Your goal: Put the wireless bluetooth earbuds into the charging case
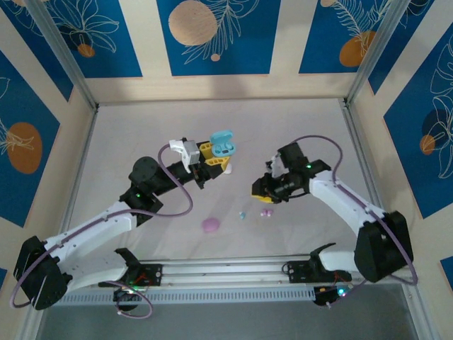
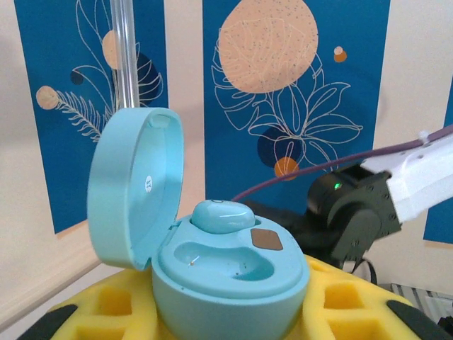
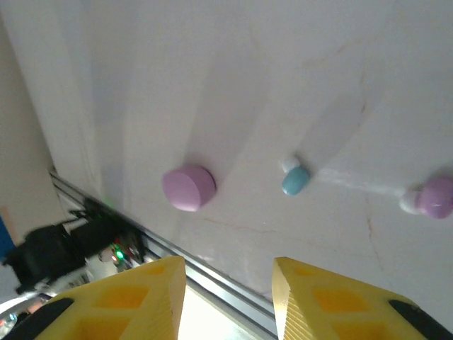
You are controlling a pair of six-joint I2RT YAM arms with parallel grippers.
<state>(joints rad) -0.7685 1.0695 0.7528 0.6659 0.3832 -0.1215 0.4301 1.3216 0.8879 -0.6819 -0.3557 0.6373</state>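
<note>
Yellow fingers (image 2: 106, 304) of the left gripper (image 1: 211, 159) pinch the teal charging case (image 2: 233, 276) by its base. The lid (image 2: 134, 188) is swung up and the wells face the ceiling, which looks like a pose for loading from above. A seated teal earbud (image 2: 221, 216) fills the far well, and the near well (image 2: 212, 258) is bare. To the right of the case, the right gripper (image 3: 228, 297) hangs over the table (image 1: 297, 134), jaws spread, nothing between them. Nearer the arm bases than the case lie a loose teal earbud (image 3: 294, 179), two pink earbuds (image 3: 433, 197) and a closed pink case (image 3: 188, 188). The loose teal one looks like the next pick!
</note>
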